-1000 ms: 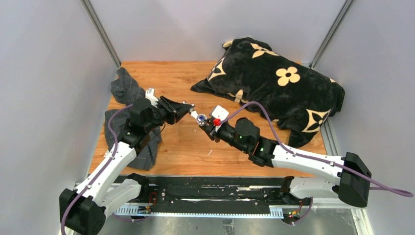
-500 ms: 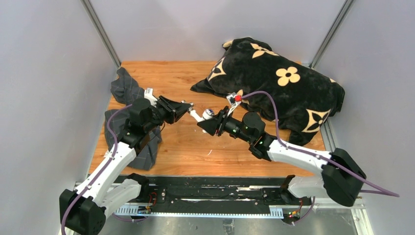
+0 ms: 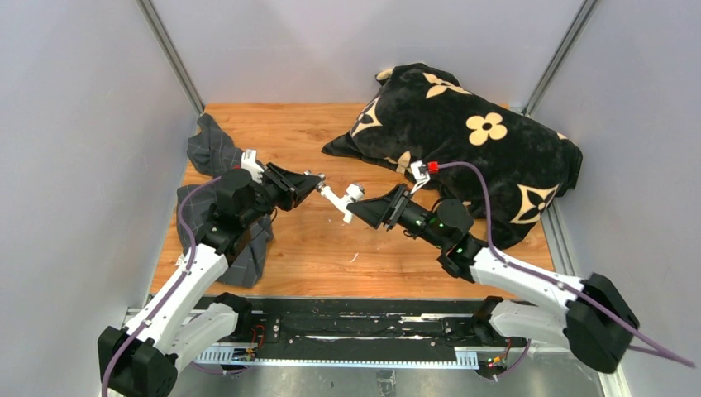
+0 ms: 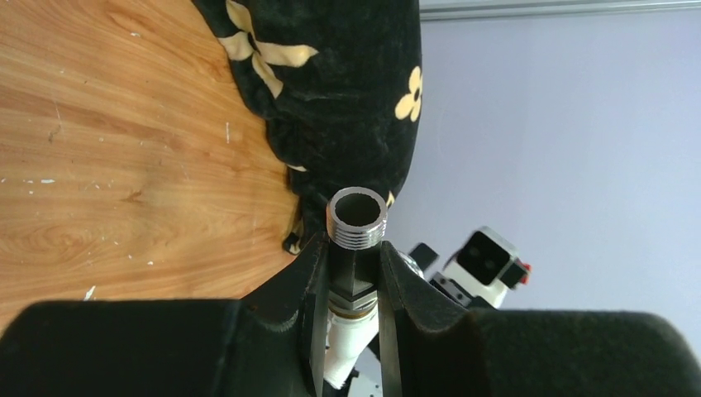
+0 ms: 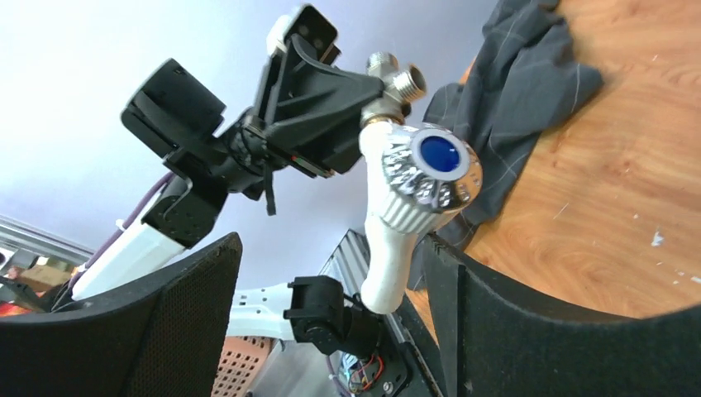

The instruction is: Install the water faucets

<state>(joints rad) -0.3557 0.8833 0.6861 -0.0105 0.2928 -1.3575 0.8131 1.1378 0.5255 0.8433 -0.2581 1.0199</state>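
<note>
Compared with a second ago, the right gripper [image 3: 367,212] has rolled its wrist over and stayed in nearly the same place in the top view. Its jaws now stand released, one on each side of the white tap body [image 5: 388,248] without touching it. The left gripper [image 4: 355,269], centre-left in that view, stays clenched on the grey T-piece [image 4: 357,219]. The tap body hangs from that piece above the table [image 3: 289,132], carried by it alone, so the thread seems to have caught. I judge one turn done, with either a fresh grasp for another turn or a check of the joint next
</note>
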